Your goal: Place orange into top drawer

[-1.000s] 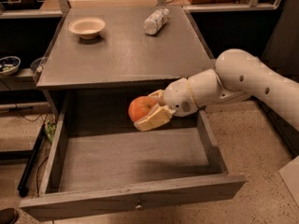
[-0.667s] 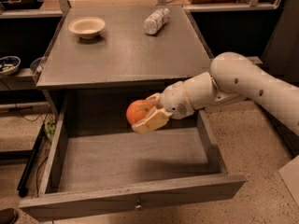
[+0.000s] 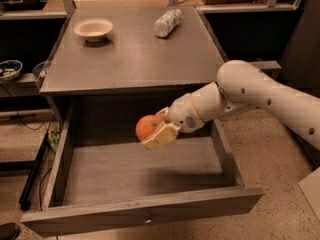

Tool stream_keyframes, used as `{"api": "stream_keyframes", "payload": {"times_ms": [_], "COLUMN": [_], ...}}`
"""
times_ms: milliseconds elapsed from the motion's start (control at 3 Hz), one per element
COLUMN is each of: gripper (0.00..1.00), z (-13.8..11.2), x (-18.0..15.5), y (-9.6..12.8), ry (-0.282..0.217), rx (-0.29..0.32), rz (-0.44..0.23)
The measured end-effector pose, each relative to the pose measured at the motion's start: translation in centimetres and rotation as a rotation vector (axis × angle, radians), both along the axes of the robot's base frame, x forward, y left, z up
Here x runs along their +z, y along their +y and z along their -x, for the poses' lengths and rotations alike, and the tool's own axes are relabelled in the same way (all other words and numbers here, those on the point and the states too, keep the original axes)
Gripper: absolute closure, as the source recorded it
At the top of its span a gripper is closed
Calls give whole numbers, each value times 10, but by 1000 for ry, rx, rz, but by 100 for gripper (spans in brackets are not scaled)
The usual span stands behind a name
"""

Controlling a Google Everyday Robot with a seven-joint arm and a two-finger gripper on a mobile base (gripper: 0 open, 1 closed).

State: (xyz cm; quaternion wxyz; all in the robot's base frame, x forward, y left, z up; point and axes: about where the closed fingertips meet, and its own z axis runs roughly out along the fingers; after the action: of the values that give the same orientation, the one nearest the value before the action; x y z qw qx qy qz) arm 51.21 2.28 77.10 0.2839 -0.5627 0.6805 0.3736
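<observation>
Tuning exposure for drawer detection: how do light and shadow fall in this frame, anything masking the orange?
Camera view: warm, dim light; the tabletop shades the back of the top drawer; the arm casts a soft shadow on its floor, right of centre. Camera view: the orange, gripped by the hand above the drawer, reads bright against that dark back; no harsh glare.

The gripper (image 3: 159,129), hanging above the far half of the open top drawer (image 3: 145,204), covers the right side of the orange (image 3: 147,126) it clasps, and only a sliver of its far finger shows. The arm (image 3: 270,96) runs off the right edge. At the far left a small dish (image 3: 9,69) is cut by the edge, its contents too blurred to tell.
</observation>
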Motion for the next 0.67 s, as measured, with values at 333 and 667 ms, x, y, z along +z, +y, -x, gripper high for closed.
{"api": "stream_keyframes", "payload": {"times_ms": [333, 667], "gripper": [100, 100], "z": [2, 6], "x": [-11, -30], "y": [-1, 0], "ry": [21, 51], "rx": [-5, 1], "rz": [26, 80]}}
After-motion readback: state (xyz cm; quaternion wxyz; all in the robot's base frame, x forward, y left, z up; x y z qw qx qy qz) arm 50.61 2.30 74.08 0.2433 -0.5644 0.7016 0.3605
